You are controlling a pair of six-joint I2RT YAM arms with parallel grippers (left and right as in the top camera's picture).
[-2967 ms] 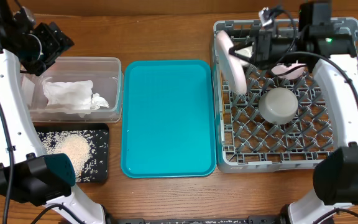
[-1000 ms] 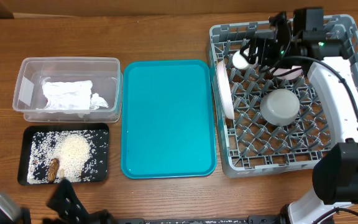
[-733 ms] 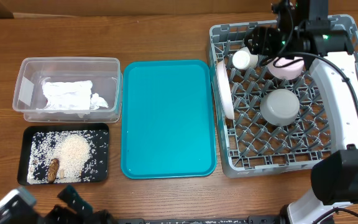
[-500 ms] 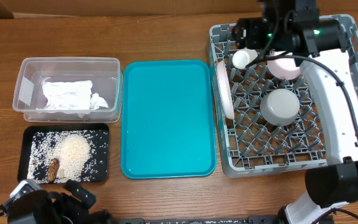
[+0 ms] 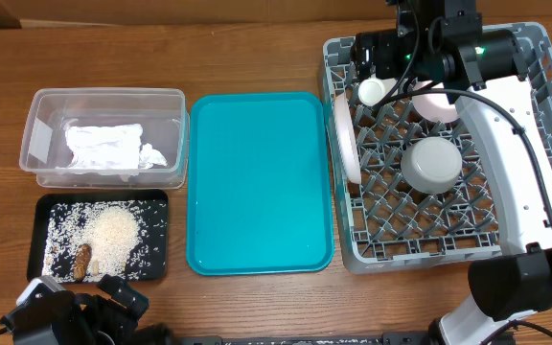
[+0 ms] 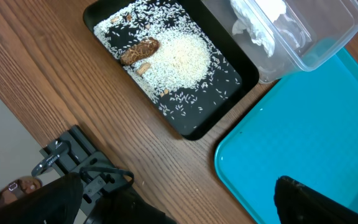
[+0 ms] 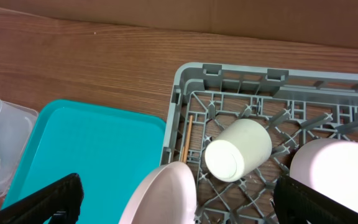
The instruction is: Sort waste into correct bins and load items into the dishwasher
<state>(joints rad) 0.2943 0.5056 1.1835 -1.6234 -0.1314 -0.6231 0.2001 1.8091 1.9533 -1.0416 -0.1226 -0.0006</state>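
Note:
The grey dishwasher rack (image 5: 535, 144) holds the upright plate (image 5: 344, 134), the cream cup (image 5: 377, 90) on its side, the pink bowl (image 5: 439, 103) and the upturned grey-blue bowl (image 5: 431, 163). In the right wrist view, chopsticks (image 7: 187, 138) lie by the rack wall, next to the cup (image 7: 238, 149) and plate (image 7: 163, 196). My right gripper (image 5: 383, 56) hangs open above the cup, holding nothing. The napkin (image 5: 113, 146) lies in the clear tub (image 5: 41, 105). Rice (image 5: 113, 235) and a brown lump (image 5: 84, 259) sit in the black tray (image 5: 161, 273). My left gripper (image 5: 94, 305) is open and empty at the front left.
A large teal tray (image 5: 260, 182) lies between the bins and the rack. In the left wrist view the black tray (image 6: 188, 132) and the tub (image 6: 316, 43) lie ahead, with the teal tray (image 6: 303, 143) to the right. Bare wood surrounds them.
My right gripper has let go of the plate, drawn back toward the rack's far edge and opened wider; the cup stays lying in the rack. My left arm has settled at the front left corner.

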